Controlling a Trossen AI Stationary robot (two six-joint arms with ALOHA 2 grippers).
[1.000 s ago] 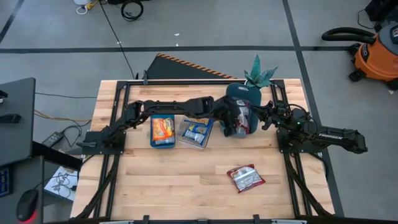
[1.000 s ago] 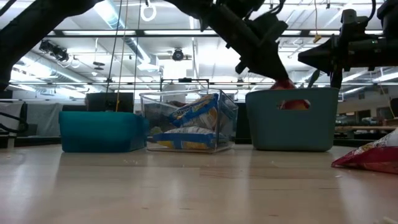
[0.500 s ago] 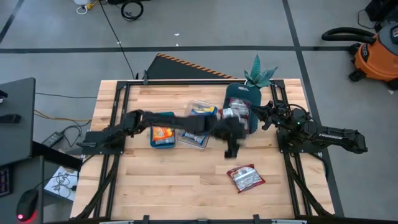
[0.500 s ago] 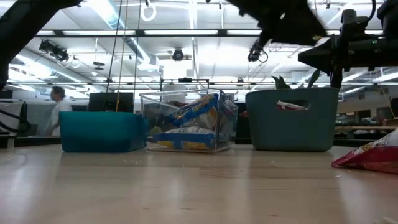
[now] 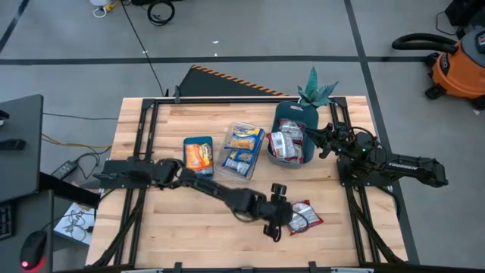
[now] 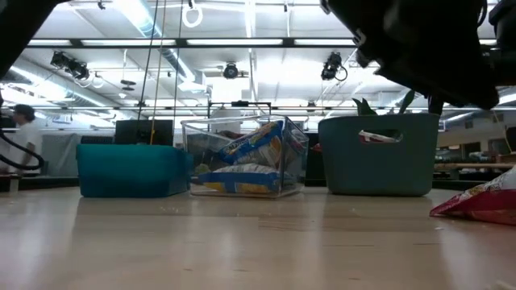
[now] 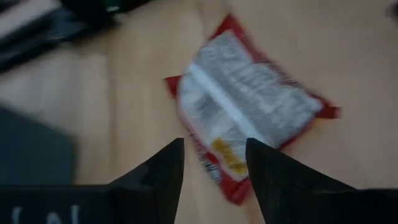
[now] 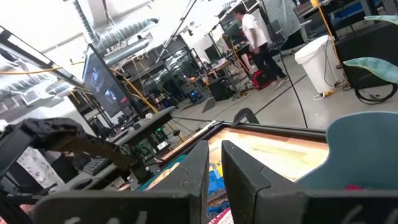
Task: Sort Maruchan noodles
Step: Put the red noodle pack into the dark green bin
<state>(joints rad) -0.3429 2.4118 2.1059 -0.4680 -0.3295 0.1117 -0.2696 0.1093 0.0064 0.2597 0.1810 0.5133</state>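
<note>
One red-edged, silvery noodle packet [image 5: 301, 218] [image 7: 249, 106] lies flat on the table near the right front; the low view shows its end [image 6: 482, 203]. My left gripper [image 5: 282, 214] [image 7: 214, 163] is open and hovers just above that packet's left side without touching it. More packets lie in three containers: an orange one in the small teal bin [image 5: 187, 158], blue and yellow ones in the clear container [image 5: 227, 163], red ones in the larger teal bin [image 5: 282, 112]. My right gripper [image 5: 317, 141] [image 8: 215, 167] waits, shut, beside the larger bin's right side.
A potted plant [image 5: 314, 89] stands behind the larger teal bin. Black rails [image 5: 352, 205] run along the table's left and right sides. Bare wood lies across the near half of the table [image 5: 197, 227]. A person stands in the room beyond [image 6: 22, 129].
My left arm has swung from above the larger teal bin toward the table's near edge and down, and now hangs over the loose red packet. A red-and-white packet now shows on top inside that bin.
</note>
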